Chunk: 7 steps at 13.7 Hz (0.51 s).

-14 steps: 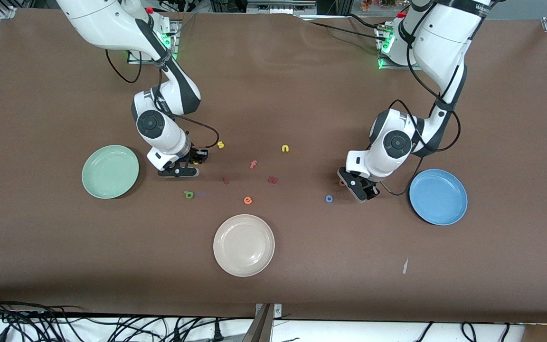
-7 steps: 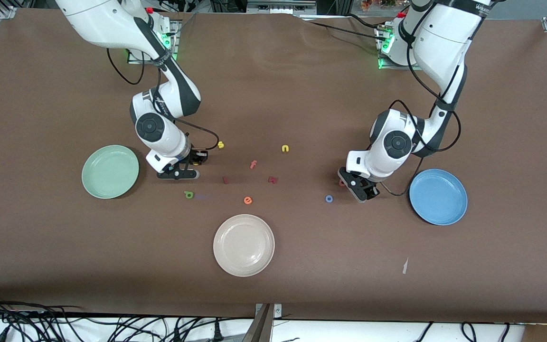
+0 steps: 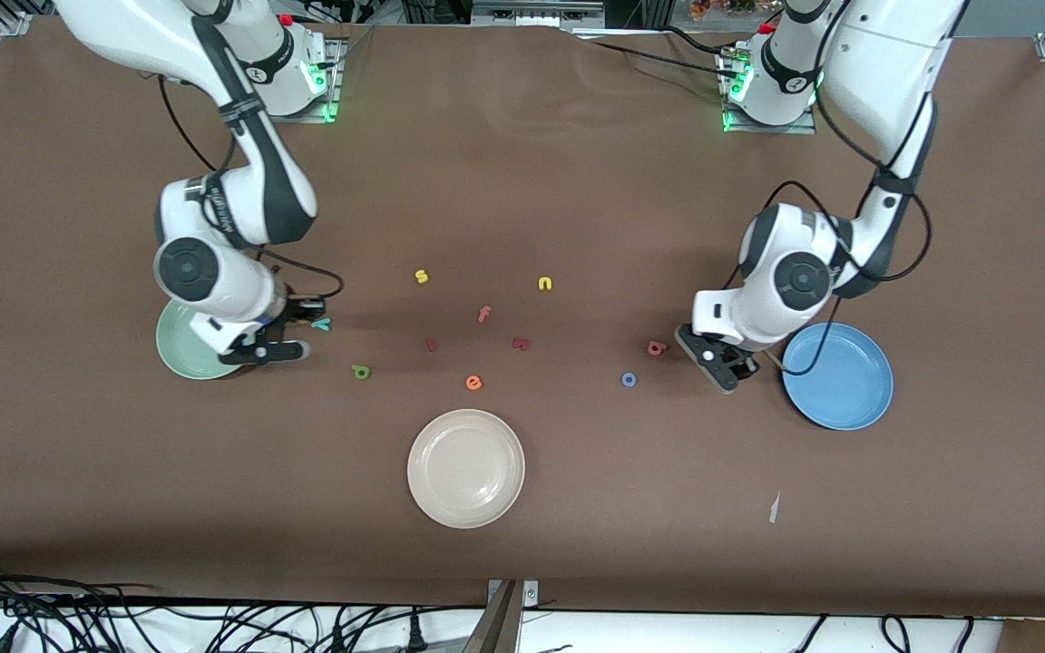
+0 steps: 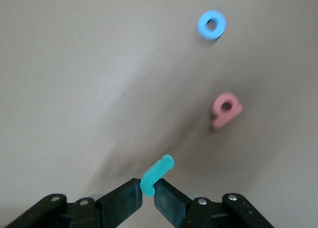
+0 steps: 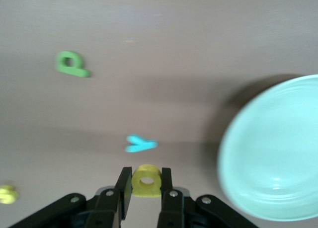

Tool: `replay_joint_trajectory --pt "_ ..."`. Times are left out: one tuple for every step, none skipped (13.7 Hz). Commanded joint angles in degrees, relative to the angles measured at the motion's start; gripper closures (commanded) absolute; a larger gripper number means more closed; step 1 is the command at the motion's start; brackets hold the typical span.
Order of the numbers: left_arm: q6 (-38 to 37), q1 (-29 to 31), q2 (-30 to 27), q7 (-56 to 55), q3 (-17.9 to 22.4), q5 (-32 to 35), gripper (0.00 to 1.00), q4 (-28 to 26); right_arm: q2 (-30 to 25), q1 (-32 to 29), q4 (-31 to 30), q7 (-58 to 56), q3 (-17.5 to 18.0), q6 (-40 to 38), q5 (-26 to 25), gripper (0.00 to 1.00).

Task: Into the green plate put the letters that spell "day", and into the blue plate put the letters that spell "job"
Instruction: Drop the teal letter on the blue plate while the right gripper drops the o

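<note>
Right gripper (image 5: 146, 184) is clamped on the yellow letter (image 5: 146, 180), a small rounded foam piece with a hole, and hangs over the table short of the green plate (image 3: 180, 355), which lies just beside it toward the right arm's end of the surface. Left gripper (image 4: 147, 198) is pinched on the teal j (image 4: 156, 175), a thin hooked piece, with the blue plate (image 3: 840, 381) close by toward the left arm's end.

Glossy smooth green plate (image 5: 271, 148) and blue plate (image 3: 837, 375); matt foam-like teal y (image 5: 140, 144); matt brown table (image 3: 577, 181).
</note>
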Motion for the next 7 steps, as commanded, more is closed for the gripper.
replay_joint_trajectory --pt "-4.98 4.68 -2.43 4.04 -0.22 0.27 1.0 -1.12 0.11 -0.09 -0.05 -6.26 -3.89 -1.14 0.26 0.85" --pt "-5.17 6.09 -2.52 8.77 -0.13 0.19 1.0 -1.12 0.37 -0.97 -0.04 -7.41 -4.86 -0.88 0.17 0.85" --pt "-5.26 7.5 -2.52 12.99 1.17 0.19 1.0 -1.21 1.51 -2.37 0.39 -8.64 -4.96 -0.53 -0.26 0.85" --pt "-5.26 8.38 -2.35 15.99 1.97 0.19 1.0 -1.21 2.56 -4.03 1.53 -10.04 -4.96 -0.52 -0.35 0.85" --pt "-5.26 9.17 -2.34 17.94 2.85 0.19 1.0 -1.21 4.14 -5.18 2.67 -11.36 -4.96 -0.52 -0.36 0.83" --pt "-5.26 9.44 -2.34 18.74 3.64 0.19 1.0 -1.21 6.07 -6.06 4.25 -11.46 -4.96 -0.52 -0.36 0.82" --pt "-5.26 9.45 -2.34 19.44 4.61 0.27 1.0 -1.21 7.13 -6.77 4.87 -11.46 -4.96 -0.52 -0.09 0.68"
